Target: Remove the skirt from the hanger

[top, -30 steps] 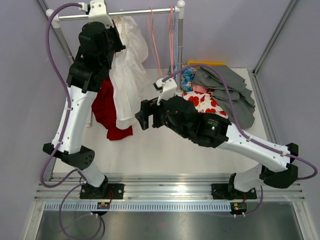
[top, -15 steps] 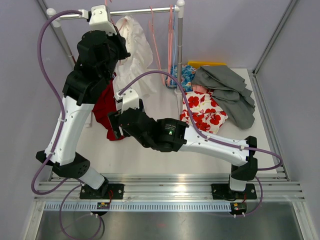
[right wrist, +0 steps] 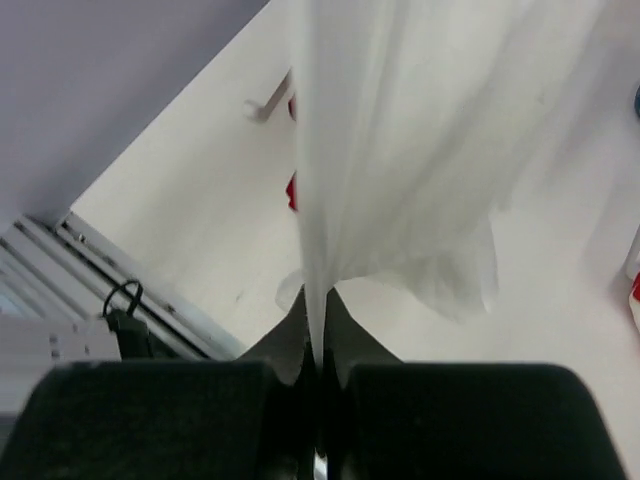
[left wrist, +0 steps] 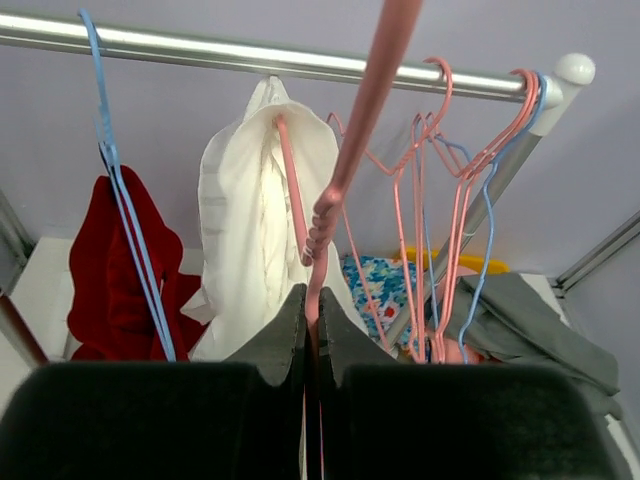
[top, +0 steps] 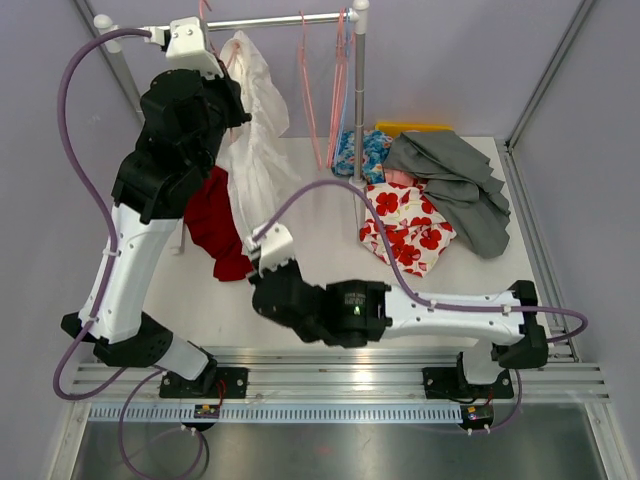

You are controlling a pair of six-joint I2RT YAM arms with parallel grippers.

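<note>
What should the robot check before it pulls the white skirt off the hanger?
1. Left end effector pinching the pink hanger: ok, the fingers are closed on it.
2. Right end effector gripping the white skirt: ok, shut on its lower edge.
3. Skirt free of its hanger: not ok, its top is draped up by the rail.
4. The held hanger is the one inside the skirt: cannot tell.
5. Red garment clear of the skirt: cannot tell, they hang close together.
</note>
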